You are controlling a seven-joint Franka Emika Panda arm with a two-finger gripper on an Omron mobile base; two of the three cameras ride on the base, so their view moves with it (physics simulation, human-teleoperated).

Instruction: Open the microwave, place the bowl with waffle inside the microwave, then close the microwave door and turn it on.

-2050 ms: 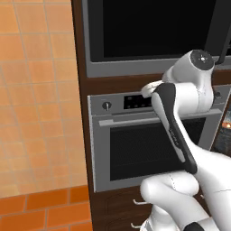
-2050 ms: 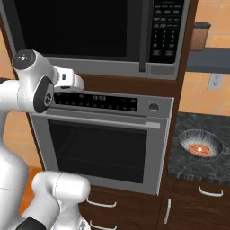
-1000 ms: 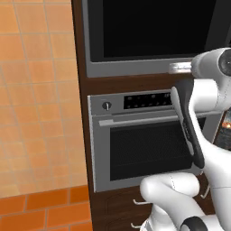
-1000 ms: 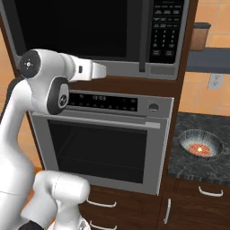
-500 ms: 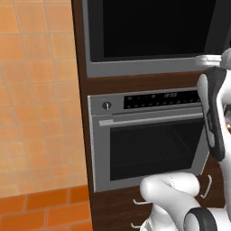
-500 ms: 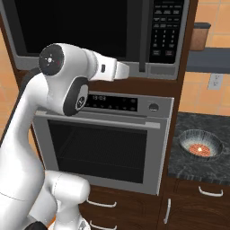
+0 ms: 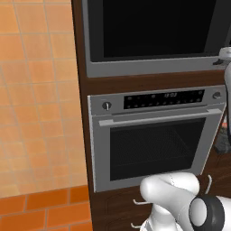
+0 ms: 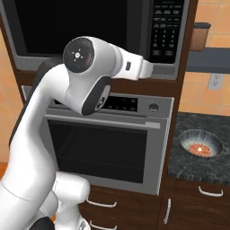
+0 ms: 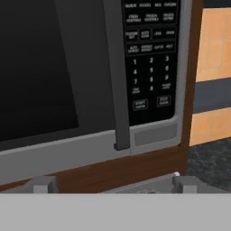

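- End effector [image 9: 110, 184] sits low in the hand view, its two fingertips [image 9: 43, 184] spread wide apart with nothing between them, touching nothing.
- It faces the microwave [image 9: 153, 135], just short of the closed microwave door [image 9: 40, 81] and its vertical handle [image 9: 116, 76].
- Keypad [image 9: 150, 58] lies right of the handle.
- Bowl [image 8: 200, 144] rests on the dark worktop [image 8: 179, 155], right of the oven [image 8: 112, 148].

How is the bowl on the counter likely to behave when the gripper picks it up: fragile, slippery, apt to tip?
The bowl looks clear and glassy, so it is probably stiff, somewhat slippery and breakable if dropped. It sits wide and low on the dark counter, so it seems unlikely to tip or roll. With only a small item inside, it is probably light.
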